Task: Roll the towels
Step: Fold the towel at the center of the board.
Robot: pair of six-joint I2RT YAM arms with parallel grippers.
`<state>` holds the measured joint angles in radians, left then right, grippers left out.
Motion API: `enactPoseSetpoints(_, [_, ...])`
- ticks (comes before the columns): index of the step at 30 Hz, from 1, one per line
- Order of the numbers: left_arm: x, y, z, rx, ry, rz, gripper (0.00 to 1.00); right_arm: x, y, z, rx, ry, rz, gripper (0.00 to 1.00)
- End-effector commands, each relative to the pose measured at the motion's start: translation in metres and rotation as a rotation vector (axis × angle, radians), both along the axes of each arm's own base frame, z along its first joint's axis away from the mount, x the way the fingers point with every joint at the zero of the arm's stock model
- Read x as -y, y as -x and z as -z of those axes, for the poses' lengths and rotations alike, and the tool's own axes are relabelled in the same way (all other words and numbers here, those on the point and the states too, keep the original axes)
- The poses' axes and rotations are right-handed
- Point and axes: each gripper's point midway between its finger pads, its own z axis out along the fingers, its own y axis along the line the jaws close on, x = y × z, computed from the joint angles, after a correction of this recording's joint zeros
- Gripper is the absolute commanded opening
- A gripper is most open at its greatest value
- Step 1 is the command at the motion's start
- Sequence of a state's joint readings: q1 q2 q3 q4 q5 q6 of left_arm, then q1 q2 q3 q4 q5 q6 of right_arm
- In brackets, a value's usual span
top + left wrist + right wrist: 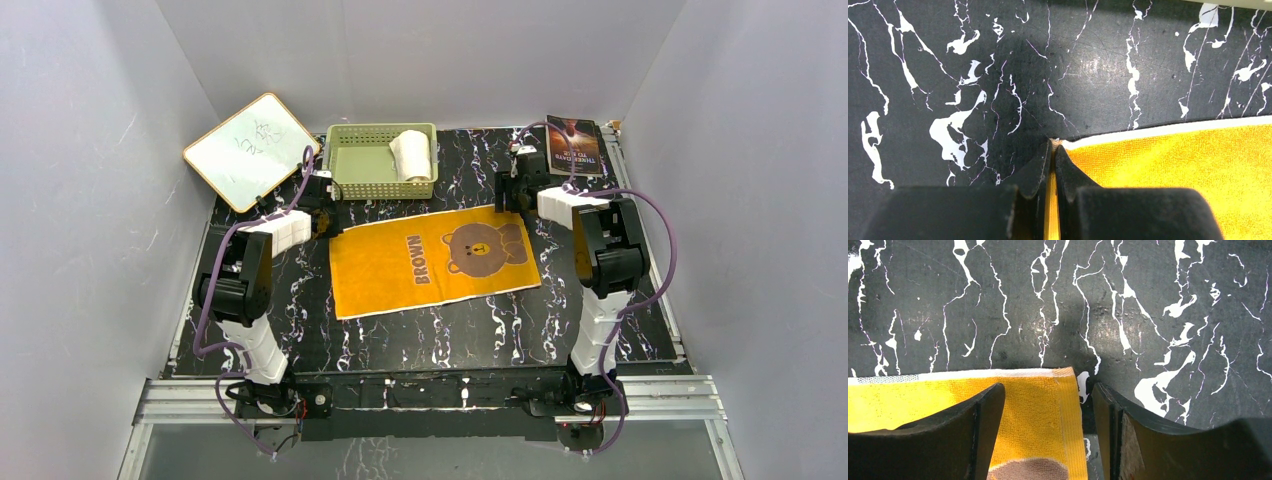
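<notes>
The yellow-orange towel (435,262) with a brown bear print lies spread flat on the marble table top. My left gripper (328,222) is at its far left corner. In the left wrist view this gripper (1054,145) is shut on that corner, with the towel's (1173,165) yellow edge pinched between the fingers. My right gripper (512,200) is at the far right corner. In the right wrist view it (1047,390) stands open, one finger over the towel (908,392) and the other just off its side edge. The white towel (411,155) lies rolled in the basket.
The pale green basket (380,188) stands just behind the towel's far edge. A whiteboard (251,150) leans at the back left. At the back right lies a book (573,145). Grey walls close in both sides and the back.
</notes>
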<state>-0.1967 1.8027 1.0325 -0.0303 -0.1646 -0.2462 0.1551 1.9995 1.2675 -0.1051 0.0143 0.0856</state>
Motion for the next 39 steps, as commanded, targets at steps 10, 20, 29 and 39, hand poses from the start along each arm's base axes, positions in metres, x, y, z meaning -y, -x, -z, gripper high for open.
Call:
enactPoseSetpoints(10, [-0.005,0.003,-0.009,-0.019,-0.032,-0.005,0.0,0.012,-0.012,0.001,0.002,0.03,0.041,0.58])
enactPoseSetpoints(20, [-0.005,-0.003,-0.02,0.0,-0.035,-0.003,0.0,0.019,0.003,0.029,-0.068,0.169,0.055,0.46])
enactPoseSetpoints(29, [-0.004,-0.013,-0.047,0.045,0.0,0.031,0.0,0.013,0.018,0.022,-0.057,0.126,0.041,0.0])
enactPoseSetpoints(39, [-0.033,-0.042,-0.109,0.189,-0.011,0.091,0.0,0.006,0.025,-0.042,0.075,0.015,0.085,0.0])
